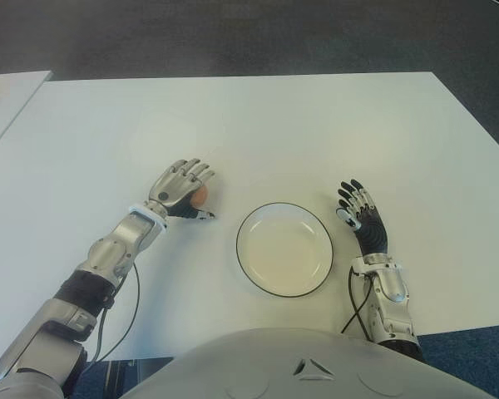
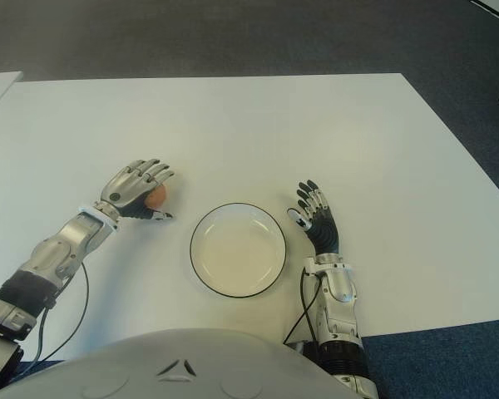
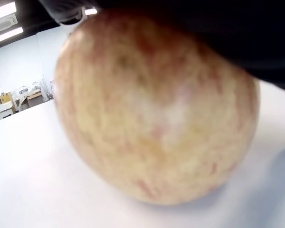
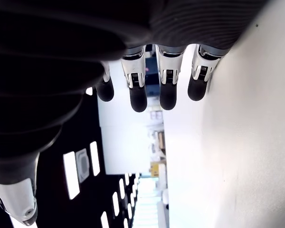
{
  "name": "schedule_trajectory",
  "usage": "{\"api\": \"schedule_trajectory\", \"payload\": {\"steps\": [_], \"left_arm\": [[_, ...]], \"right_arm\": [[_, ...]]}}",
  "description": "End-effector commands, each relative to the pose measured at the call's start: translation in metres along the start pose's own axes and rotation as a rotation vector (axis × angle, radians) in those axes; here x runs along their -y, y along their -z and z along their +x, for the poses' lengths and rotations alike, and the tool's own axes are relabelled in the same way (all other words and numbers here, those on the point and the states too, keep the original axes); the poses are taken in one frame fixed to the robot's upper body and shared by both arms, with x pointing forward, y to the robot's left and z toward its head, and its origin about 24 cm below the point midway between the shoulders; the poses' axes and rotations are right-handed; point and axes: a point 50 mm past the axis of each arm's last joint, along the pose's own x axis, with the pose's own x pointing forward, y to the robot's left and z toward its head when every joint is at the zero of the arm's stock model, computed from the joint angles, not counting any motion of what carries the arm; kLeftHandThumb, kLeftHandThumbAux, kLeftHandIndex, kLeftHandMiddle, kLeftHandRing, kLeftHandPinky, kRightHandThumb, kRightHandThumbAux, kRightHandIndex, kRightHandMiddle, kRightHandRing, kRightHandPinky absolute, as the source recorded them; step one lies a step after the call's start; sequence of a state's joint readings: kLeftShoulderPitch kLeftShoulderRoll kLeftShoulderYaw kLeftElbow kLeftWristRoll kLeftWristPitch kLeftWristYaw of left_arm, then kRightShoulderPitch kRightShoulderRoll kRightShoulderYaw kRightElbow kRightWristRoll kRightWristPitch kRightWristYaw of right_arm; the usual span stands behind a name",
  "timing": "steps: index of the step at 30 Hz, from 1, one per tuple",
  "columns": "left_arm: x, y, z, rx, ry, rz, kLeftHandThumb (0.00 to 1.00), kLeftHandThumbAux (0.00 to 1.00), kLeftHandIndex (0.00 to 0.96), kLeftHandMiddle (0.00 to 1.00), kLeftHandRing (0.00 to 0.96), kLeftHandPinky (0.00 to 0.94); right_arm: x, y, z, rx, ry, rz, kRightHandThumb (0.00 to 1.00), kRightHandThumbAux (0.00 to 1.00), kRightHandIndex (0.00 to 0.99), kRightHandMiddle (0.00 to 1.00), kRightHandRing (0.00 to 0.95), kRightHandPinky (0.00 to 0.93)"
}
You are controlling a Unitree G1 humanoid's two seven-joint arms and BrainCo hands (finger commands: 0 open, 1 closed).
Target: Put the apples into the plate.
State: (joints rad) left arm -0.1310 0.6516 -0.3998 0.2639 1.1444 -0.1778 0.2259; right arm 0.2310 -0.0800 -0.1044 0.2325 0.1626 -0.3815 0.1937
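Apple (image 1: 199, 198) is sitting on the desk (image 1: 316, 125), well inside the near edge and left of centre, under the left hand (image 1: 181, 189). One apple is showing; its skin is yellow with red streaks, and in the left wrist view its underside is touching the white surface.

Nearest the near edge, the plate (image 1: 284, 249) is lying flat on the desk, roughly central. It is white with a thin dark rim and is holding nothing. It is lying between the two hands, near the apple but apart from it.

The right hand (image 1: 359, 212) is showing just beside the right side of the plate, palm inward. Its fingers (image 4: 138, 92) are extending almost straight and are gripping nothing. Its side is running along the desk in the right wrist view.

Slightly farther from the near edge, the left hand is arching over the apple from the left. Its fingers are curving across the top and far side of the fruit, and the thumb is pointing toward the plate. Whether the grip is fully closed cannot be told; the apple is still resting on the desk.

Beyond the hands, the desk is running bare to its far edge, with dark floor (image 1: 233, 33) behind it.
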Motion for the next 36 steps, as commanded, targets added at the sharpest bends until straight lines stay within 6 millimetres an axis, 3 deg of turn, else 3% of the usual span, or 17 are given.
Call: {"api": "schedule_trajectory", "payload": {"steps": [1, 24, 27, 29, 31, 34, 36], "left_arm": [[0.011, -0.004, -0.001, 0.009, 0.043, -0.021, 0.246, 0.325, 0.104, 0.091, 0.073, 0.116], [0.056, -0.017, 0.006, 0.002, 0.078, -0.119, 0.28, 0.356, 0.126, 0.14, 0.128, 0.187], [0.061, -0.017, 0.005, -0.002, 0.073, -0.147, 0.338, 0.374, 0.191, 0.201, 0.18, 0.234], [0.065, -0.016, 0.004, -0.007, 0.075, -0.162, 0.387, 0.391, 0.246, 0.293, 0.273, 0.307], [0.067, -0.015, 0.005, -0.011, 0.075, -0.165, 0.478, 0.441, 0.339, 0.46, 0.444, 0.456], [0.068, -0.016, 0.006, -0.009, 0.066, -0.148, 0.636, 0.608, 0.401, 0.575, 0.563, 0.559], [0.07, -0.016, 0.005, -0.006, 0.055, -0.124, 0.677, 0.648, 0.418, 0.621, 0.614, 0.591]], "right_arm": [[0.009, 0.051, -0.043, -0.289, 0.062, 0.036, 0.215, 0.638, 0.054, 0.139, 0.102, 0.085], [0.016, 0.042, -0.047, -0.228, 0.084, 0.041, 0.251, 0.634, 0.061, 0.123, 0.081, 0.091], [0.018, 0.039, -0.048, -0.219, 0.081, 0.035, 0.254, 0.631, 0.062, 0.128, 0.083, 0.084], [0.019, 0.037, -0.048, -0.211, 0.08, 0.032, 0.256, 0.631, 0.064, 0.133, 0.086, 0.08], [0.02, 0.036, -0.048, -0.204, 0.08, 0.029, 0.26, 0.632, 0.066, 0.142, 0.09, 0.074], [0.023, 0.034, -0.049, -0.199, 0.082, 0.028, 0.264, 0.634, 0.069, 0.151, 0.096, 0.073], [0.025, 0.032, -0.05, -0.194, 0.083, 0.028, 0.264, 0.634, 0.072, 0.159, 0.102, 0.079]]}}
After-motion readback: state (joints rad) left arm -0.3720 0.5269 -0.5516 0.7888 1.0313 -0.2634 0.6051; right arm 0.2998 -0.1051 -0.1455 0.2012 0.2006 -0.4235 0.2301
